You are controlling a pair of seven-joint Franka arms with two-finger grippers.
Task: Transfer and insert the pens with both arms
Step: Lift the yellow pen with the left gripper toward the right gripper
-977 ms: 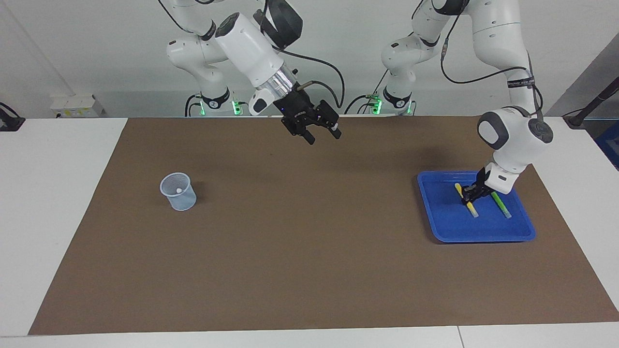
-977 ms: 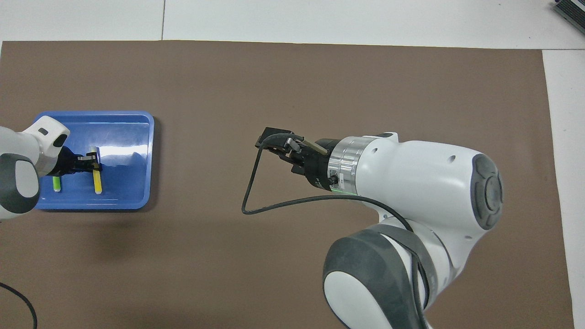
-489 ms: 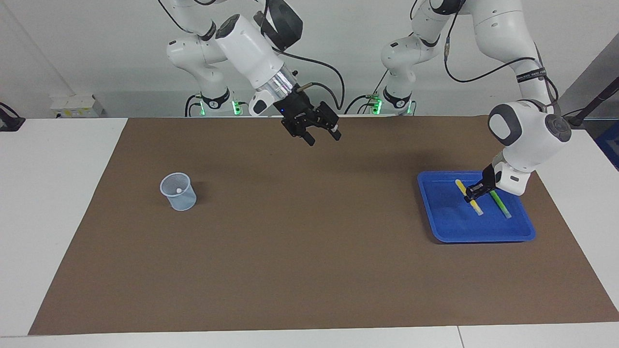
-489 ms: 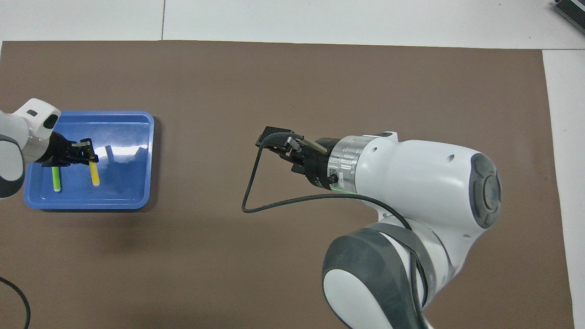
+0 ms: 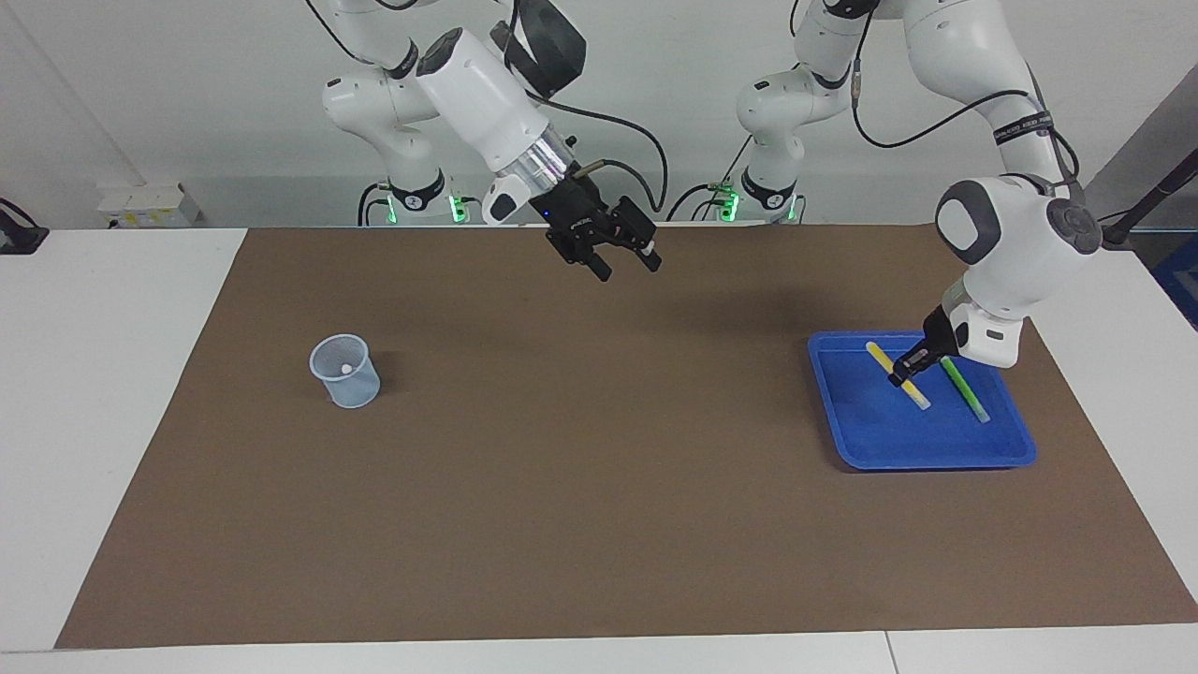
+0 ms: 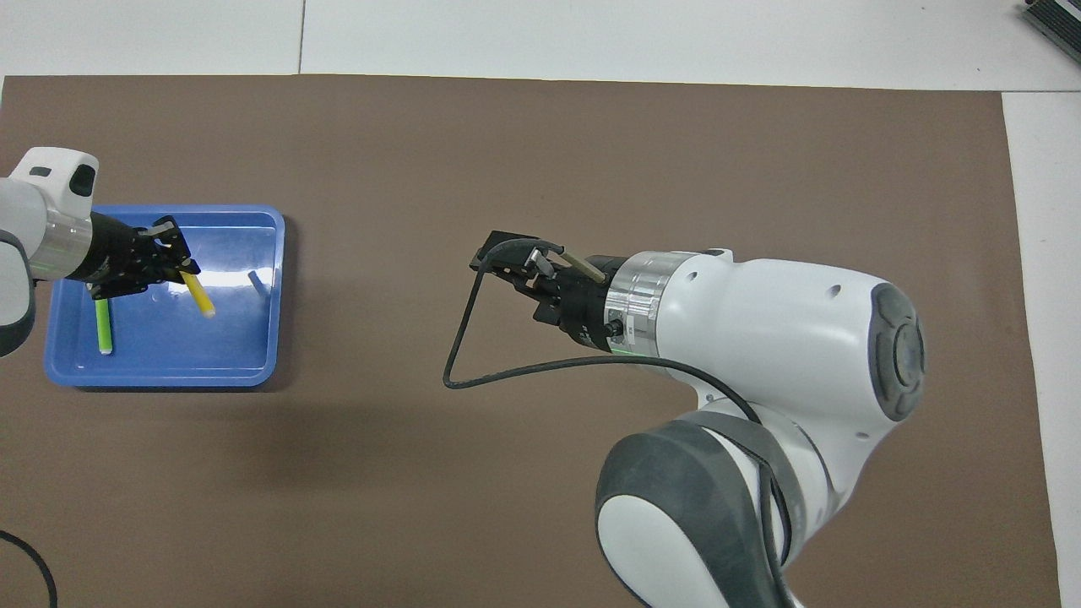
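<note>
Mat (image 5: 599,487): brown, covers most of the table.
Right arm (image 5: 477,84): waits raised over the mat, toward the robots from the tray.
Left arm (image 5: 1015,234): bent down over the tray.
Tray (image 5: 936,454): blue, on the mat at the left arm's end.
Cup (image 5: 345,372): clear, well apart from the tray, at the right arm's end.
Right gripper (image 5: 625,265): in the air, fingers spread wide, holds nothing.
Left gripper (image 5: 910,365): over the tray, clamped tight on the yellow pen.
Yellow pen (image 5: 898,375): tilted, lifted above the tray floor.
Green pen (image 5: 965,389): lies flat in the tray beside the yellow pen.
</note>
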